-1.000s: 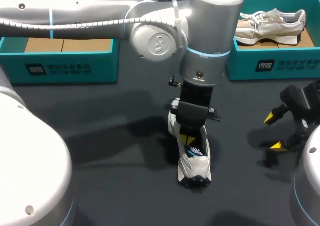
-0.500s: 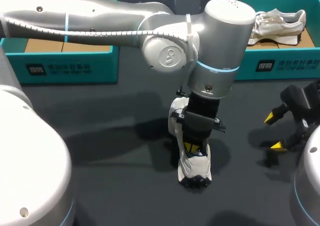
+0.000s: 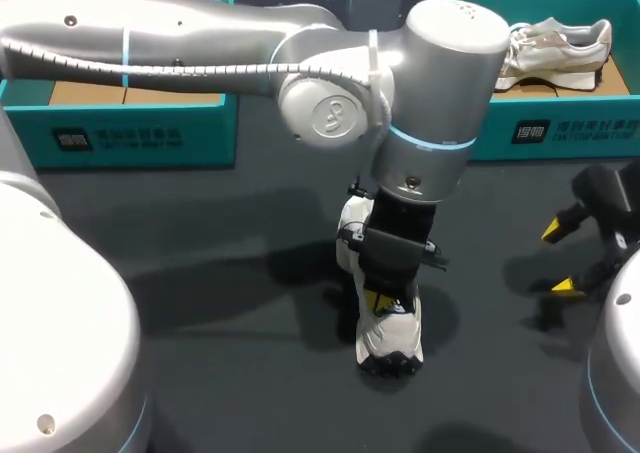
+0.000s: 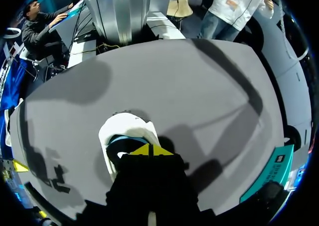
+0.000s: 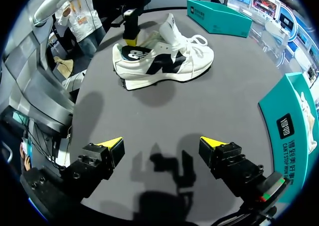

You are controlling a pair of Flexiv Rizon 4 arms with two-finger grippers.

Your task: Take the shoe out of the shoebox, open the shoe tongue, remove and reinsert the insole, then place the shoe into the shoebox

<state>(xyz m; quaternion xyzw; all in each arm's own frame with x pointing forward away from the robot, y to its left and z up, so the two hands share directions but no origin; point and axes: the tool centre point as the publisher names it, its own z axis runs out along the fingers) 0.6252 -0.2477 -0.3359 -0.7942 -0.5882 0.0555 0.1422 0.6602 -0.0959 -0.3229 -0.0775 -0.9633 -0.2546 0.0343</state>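
Shoe (image 3: 390,331) stands on its sole mid-table (image 3: 200,303); the left gripper (image 4: 149,150) has its tips pressed together inside the heel opening. The right gripper (image 5: 162,143) hovers well aside, fingers spread wide.

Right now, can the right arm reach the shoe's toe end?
Probably yes: bare table lies between the open right gripper and the shoe, and the left gripper sits only at the heel opening.

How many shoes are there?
2. A white shoe sits on the table at the left gripper; a beige shoe lies in the right-hand shoebox. The left arm hides part of that box, so another may be hidden.
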